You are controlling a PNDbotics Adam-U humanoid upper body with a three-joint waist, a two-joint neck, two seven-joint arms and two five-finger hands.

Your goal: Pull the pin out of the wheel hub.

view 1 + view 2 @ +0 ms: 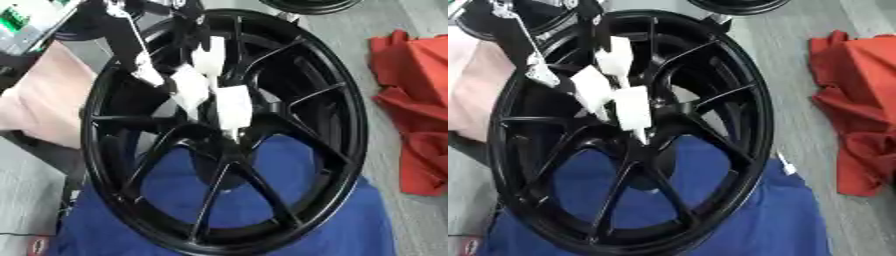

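**Wheel hub, hand at centre**

Black spoked wheel hub (223, 135) — fills the view, lying over a blue cloth (262, 210). Left hand (206, 82) enters from 11 o'clock; its white-covered fingers (232, 105) point down onto the hub centre, bunched narrowly together. Pin — cannot be made out apart from the fingertips; whether it is pinched cannot be told. Red cloth (416, 100) at 3 o'clock, pink cloth (44, 95) at 9 o'clock.
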